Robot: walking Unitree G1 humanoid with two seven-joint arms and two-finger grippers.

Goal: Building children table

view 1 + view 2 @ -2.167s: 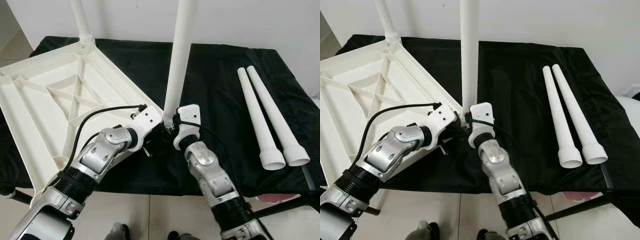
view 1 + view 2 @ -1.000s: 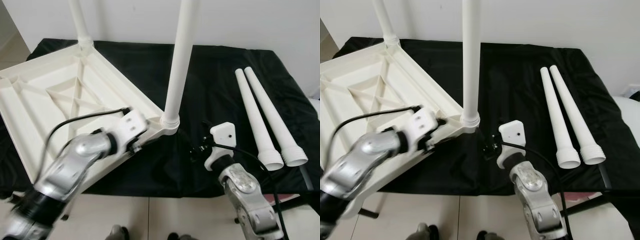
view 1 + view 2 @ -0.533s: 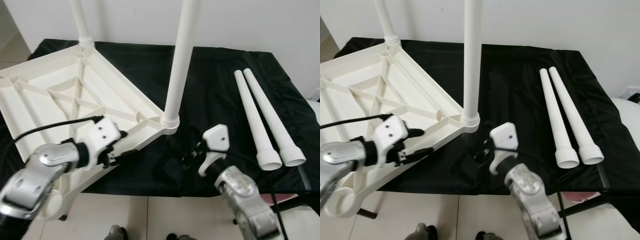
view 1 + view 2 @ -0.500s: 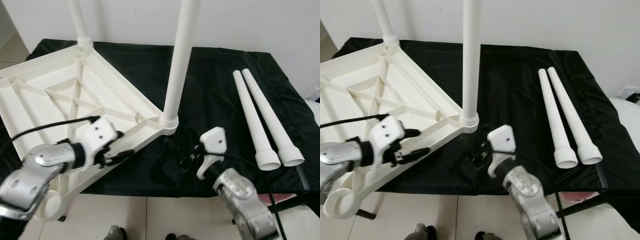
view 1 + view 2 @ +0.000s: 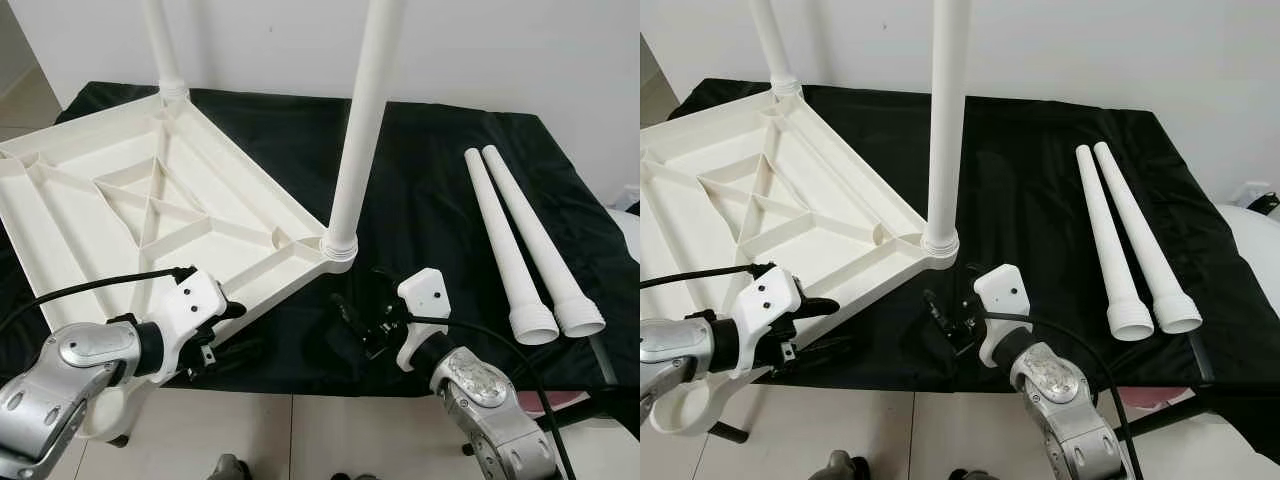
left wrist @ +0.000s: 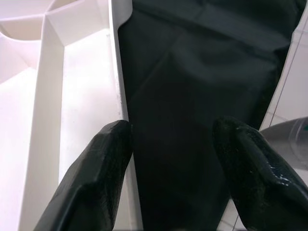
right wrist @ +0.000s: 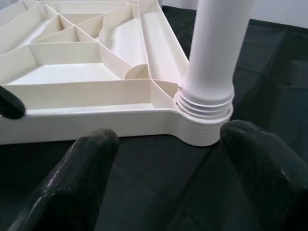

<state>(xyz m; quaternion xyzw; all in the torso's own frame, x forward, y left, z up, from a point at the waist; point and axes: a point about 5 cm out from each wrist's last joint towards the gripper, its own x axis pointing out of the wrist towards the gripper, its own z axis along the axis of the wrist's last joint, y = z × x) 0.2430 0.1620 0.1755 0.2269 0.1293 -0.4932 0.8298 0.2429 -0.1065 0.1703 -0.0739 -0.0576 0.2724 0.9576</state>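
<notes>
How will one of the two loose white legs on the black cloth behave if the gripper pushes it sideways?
The loose white legs are round tubes, so one would probably roll. They taper, so it may curve as it rolls. Hollow plastic suggests light and stiff.

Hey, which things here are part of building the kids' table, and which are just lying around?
Part of the job: upturned white tabletop; two fitted legs; two loose legs; left claw; right claw.

Just there: black cloth; white wall.

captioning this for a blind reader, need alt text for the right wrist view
A white table leg stands screwed into the corner socket of an upturned white tabletop on black cloth. The right gripper faces it with its black fingers open, holding nothing.
</notes>
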